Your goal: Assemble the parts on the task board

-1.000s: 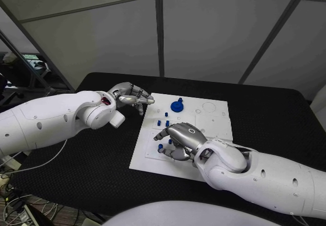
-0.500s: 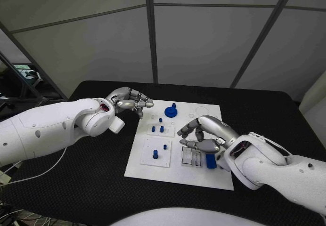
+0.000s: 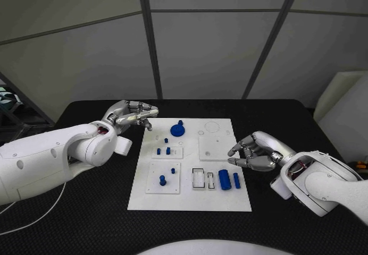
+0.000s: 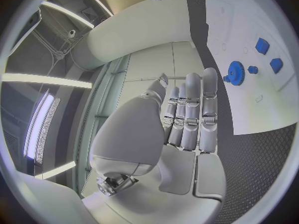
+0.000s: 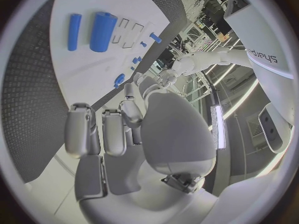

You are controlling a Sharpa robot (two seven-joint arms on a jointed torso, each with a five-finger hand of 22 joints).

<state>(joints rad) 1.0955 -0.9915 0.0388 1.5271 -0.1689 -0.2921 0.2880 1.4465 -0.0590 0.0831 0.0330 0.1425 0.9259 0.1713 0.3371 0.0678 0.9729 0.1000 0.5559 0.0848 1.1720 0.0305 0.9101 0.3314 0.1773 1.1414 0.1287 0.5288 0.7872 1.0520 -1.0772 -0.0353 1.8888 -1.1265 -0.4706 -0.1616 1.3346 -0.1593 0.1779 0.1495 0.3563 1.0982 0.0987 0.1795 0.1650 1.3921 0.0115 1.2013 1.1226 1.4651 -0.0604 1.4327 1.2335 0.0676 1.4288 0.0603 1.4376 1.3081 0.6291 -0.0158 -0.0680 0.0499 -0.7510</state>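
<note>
Left silver many-fingered hand hovering over the black surface just off the far left corner of the white flat task board, fingers curled in together, holding nothing.

On the board, left to right: small blue peg standing in a square insert; blue round gear-like disc with a knob toward the far edge; short thick blue cylinder lying flat toward the near right corner, with a thinner blue rod just beside it.

Probably light, rigid plastic, smooth enough to roll or slip; best pinched across the middle of the thick cylinder, from above. Small pegs likely fiddly, easily tipped.

Right silver many-fingered hand raised beside the board's right edge, palm turned inward, fingers loosely bent with gaps between them, gripping nothing.
</note>
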